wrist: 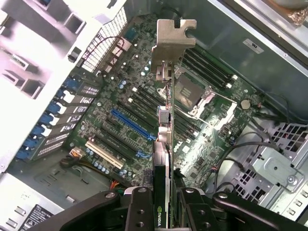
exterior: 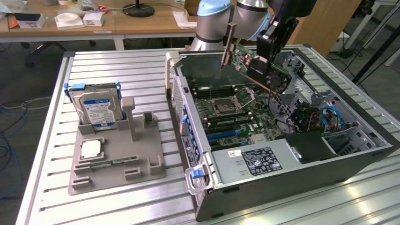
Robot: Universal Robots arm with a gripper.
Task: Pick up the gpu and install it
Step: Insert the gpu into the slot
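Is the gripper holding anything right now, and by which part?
Yes: the gripper holds the gpu, fingers clamped on its faces near the middle of its length, above the motherboard.

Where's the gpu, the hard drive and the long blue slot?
gpu (wrist: 173,41): wrist view, on its silver bracket.
hard drive (exterior: 97,110): exterior view, on its blue label.
blue slot (wrist: 134,124): wrist view, middle of its length.
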